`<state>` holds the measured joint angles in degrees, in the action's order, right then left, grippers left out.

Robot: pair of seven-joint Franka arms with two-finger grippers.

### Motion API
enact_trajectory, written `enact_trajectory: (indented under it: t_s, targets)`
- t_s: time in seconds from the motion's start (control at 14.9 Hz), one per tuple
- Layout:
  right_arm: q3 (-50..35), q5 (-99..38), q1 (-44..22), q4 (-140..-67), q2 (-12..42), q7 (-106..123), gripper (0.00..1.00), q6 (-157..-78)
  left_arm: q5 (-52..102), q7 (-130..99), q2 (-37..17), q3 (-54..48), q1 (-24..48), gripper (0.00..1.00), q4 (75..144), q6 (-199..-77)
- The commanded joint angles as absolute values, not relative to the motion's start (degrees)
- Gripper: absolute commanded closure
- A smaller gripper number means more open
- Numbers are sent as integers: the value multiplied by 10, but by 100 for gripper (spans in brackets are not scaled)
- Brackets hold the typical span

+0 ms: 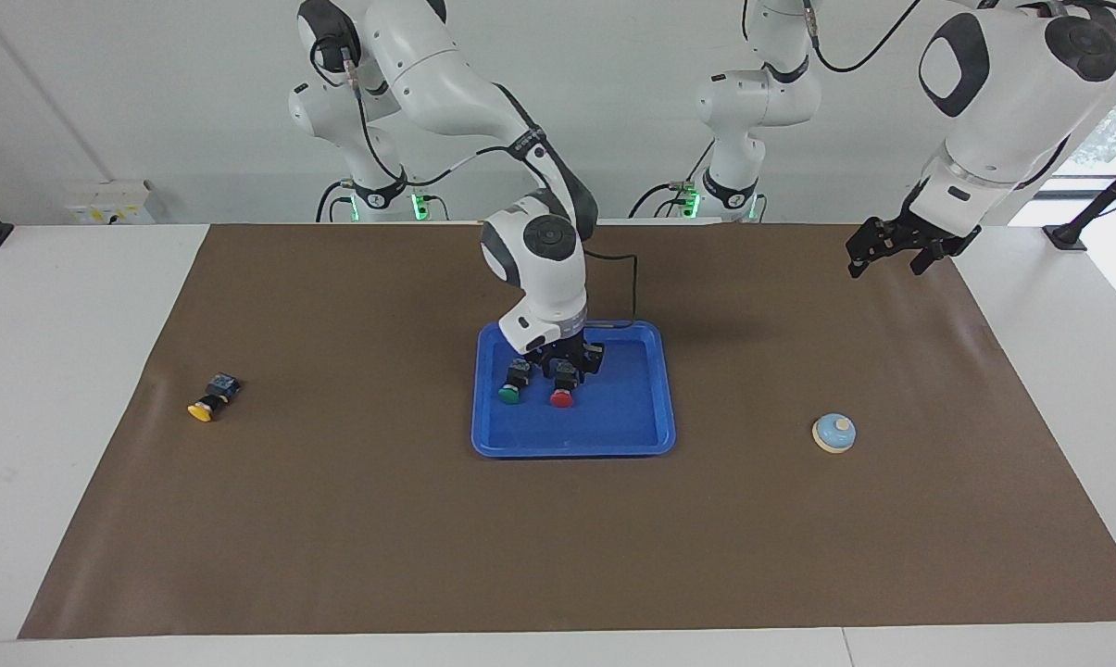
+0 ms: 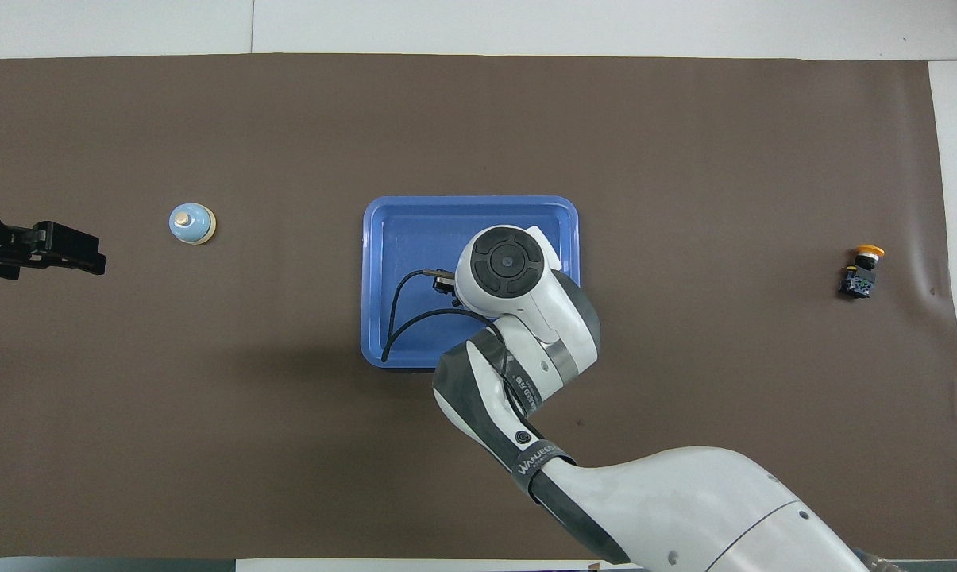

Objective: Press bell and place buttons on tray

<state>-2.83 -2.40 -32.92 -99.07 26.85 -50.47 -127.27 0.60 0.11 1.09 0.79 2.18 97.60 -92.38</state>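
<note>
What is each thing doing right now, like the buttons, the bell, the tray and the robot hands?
green button: lying in the tray.
red button: lying in the tray beside the green one, right under the right gripper.
yellow button: lying on the mat, toward the right arm's end.
bell: on the mat, untouched.
tray: holds two buttons.
right gripper: low over the red button.
left gripper: open, waiting in the air.

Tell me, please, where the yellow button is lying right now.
The yellow button lies on the brown mat toward the right arm's end of the table, well away from the blue tray and outside it.
</note>
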Motion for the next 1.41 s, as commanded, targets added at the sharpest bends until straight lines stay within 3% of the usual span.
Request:
enact_trajectory:
  t_s: [0.0,0.2,0.8,1.14,1.34]
  targets:
    - [-27,-36,-322,-932,262,-515,0,-1196,-1,2,17,8,21,0,976,-923]
    - [-20,-28,-295,-919,239,-509,0,-1161,-1,2,17,8,21,0,976,-923]
    - [-19,-4,-77,-928,166,-295,0,-1078,-1,2,17,8,21,0,976,-923]
    - [-19,18,41,-980,149,-128,0,-1090,-1,2,17,8,21,0,976,-923]
    - [-19,18,102,-1034,133,-49,0,-1147,-1,2,17,8,21,0,976,-923]
